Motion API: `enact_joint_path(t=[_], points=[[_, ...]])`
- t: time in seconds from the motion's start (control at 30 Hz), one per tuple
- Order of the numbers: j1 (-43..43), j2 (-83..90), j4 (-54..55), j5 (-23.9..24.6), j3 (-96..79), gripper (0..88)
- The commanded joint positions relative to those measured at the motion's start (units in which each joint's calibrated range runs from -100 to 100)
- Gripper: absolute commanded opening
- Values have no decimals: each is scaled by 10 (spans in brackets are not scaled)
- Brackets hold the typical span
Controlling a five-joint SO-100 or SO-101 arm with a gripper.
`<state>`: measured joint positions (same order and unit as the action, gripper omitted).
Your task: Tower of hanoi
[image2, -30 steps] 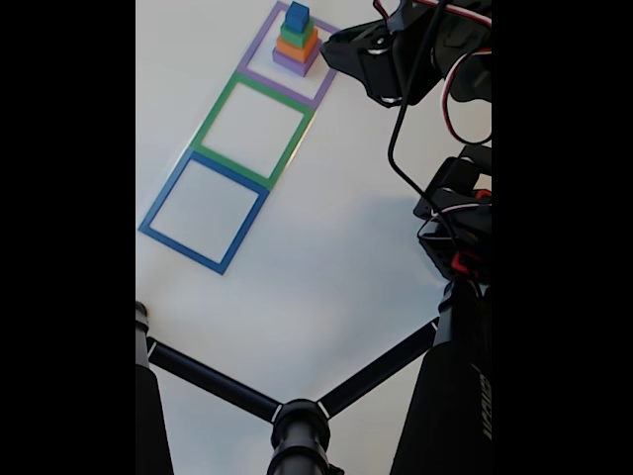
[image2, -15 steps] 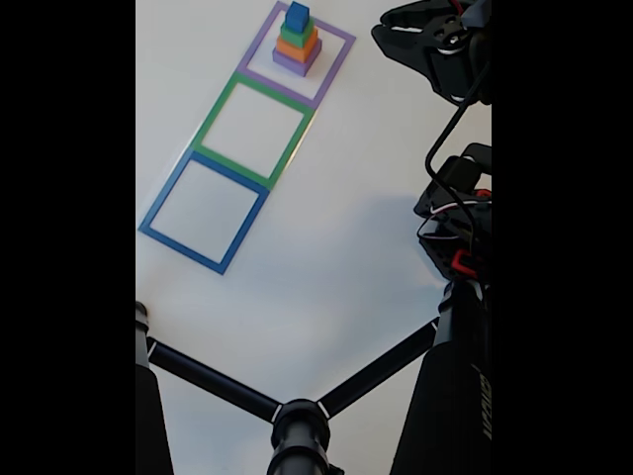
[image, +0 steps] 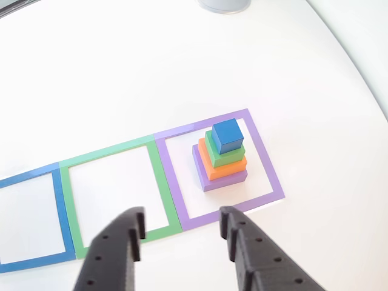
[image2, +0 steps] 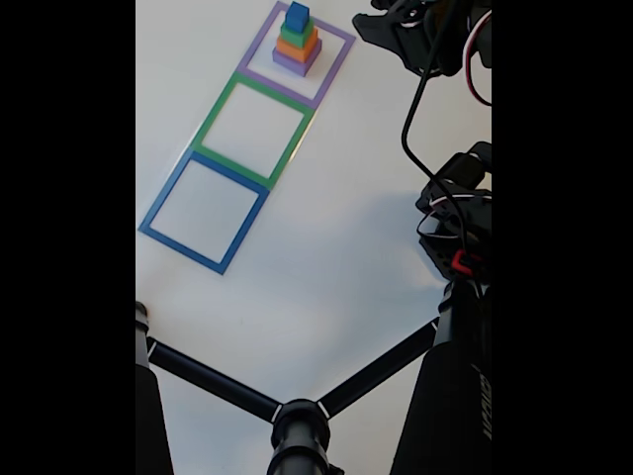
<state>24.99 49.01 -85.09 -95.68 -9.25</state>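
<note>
A stepped tower stands inside the purple square (image: 267, 163) (image2: 331, 69): a purple block (image: 224, 180) at the bottom, then an orange block (image: 227, 167), a green block (image: 225, 156) and a small blue cube (image: 228, 134) (image2: 296, 16) on top. The green square (image: 109, 194) (image2: 253, 129) and blue square (image: 24, 218) (image2: 203, 210) beside it are empty. My gripper (image: 183, 225) is open, its two black fingers hovering at the near edge of the purple square, short of the tower. In the fixed view the gripper (image2: 371, 25) sits right of the tower.
A grey round object (image: 224, 5) stands at the table's far edge. The table's curved rim (image: 364, 79) runs along the right. Black tripod legs (image2: 297, 416) and the arm's base with cables (image2: 460, 228) occupy the lower and right parts of the fixed view.
The gripper pulled back right from beside the tower, then came back left and higher toward it. The tower has not moved.
</note>
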Motion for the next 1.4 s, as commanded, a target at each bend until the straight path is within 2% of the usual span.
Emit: enact_joint_path(t=[0.0, 0.1, 0.27, 0.77, 0.87, 1.07, 1.37], points=[[24, 45, 95, -33, -96, 225], [41, 80, 172, -43, -186, 299], [66, 97, 271, -43, -279, 336], [124, 87, 595, -43, -510, 349], [134, 56, 640, -43, -524, 361], [156, -4, 821, -43, -603, 365], [159, -117, 1010, -43, -650, 364]])
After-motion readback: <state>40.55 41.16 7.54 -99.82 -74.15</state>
